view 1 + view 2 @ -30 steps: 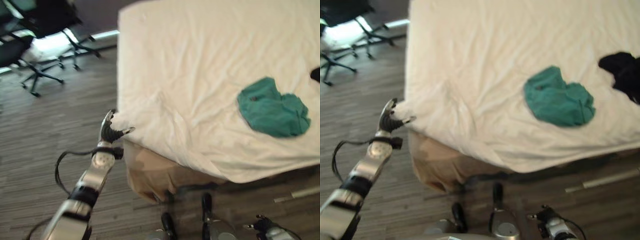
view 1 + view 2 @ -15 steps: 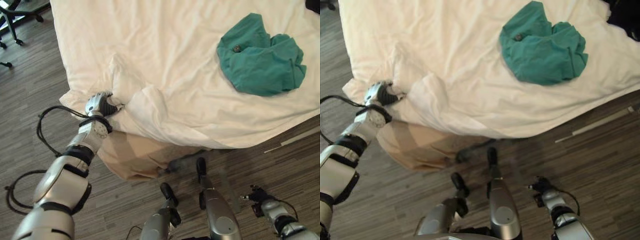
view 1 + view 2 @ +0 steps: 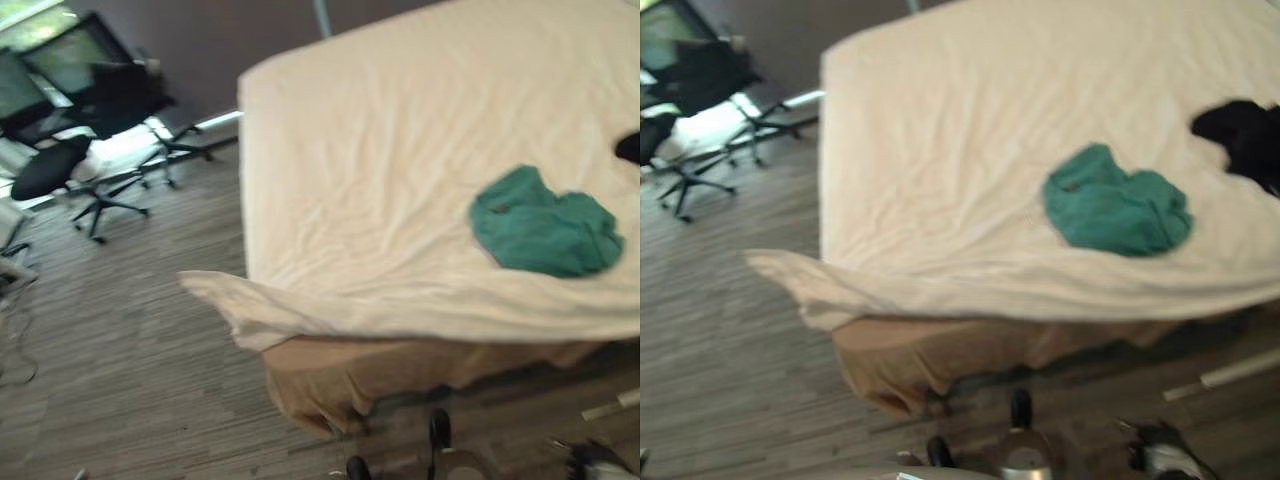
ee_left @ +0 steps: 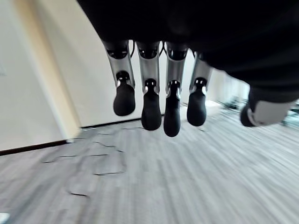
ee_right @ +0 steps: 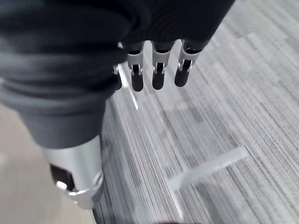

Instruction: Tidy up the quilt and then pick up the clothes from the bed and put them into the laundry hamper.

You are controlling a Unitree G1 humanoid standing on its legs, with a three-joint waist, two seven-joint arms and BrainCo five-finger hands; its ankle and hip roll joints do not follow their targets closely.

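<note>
Left hand [image 4: 156,100]: fingers hang straight and relaxed, thumb apart from them, nothing between; wood-look floor [image 4: 187,186] past the dark tips. Right hand [image 5: 154,70]: same pose, fingers loose in a row over floor planks, holding nothing. In the right eye view it sits low by the foot of the bed [image 3: 1155,450].

Outward to the bed. The quilt [image 3: 400,200] lies mostly flat across the top, creased but spread. One corner [image 3: 215,290] sticks out past the near left corner of the bed, folded over itself and hanging free over the floor. Beneath it the tan bed base [image 3: 330,375] is bare. Judged: that loose corner is what stands between the quilt and tidy; it looks dropped rather than smoothed, so it wants one more tug or a tuck.

Clothes lie on the quilt, toward the right side:
- green garment [image 3: 1115,210], bunched in a heap, near the foot edge (within reach once the robot faces it, I would guess).
- black garment [image 3: 1240,140], just beyond and right of the green, partly cut off by the frame edge.

The two are apart, not touching. I can't make out a hamper. Office chairs [image 3: 90,130] stand on the floor beyond the bed's far left corner.

Stage, as a judgement: quilt step nearly finished, clothes step not begun.
</note>
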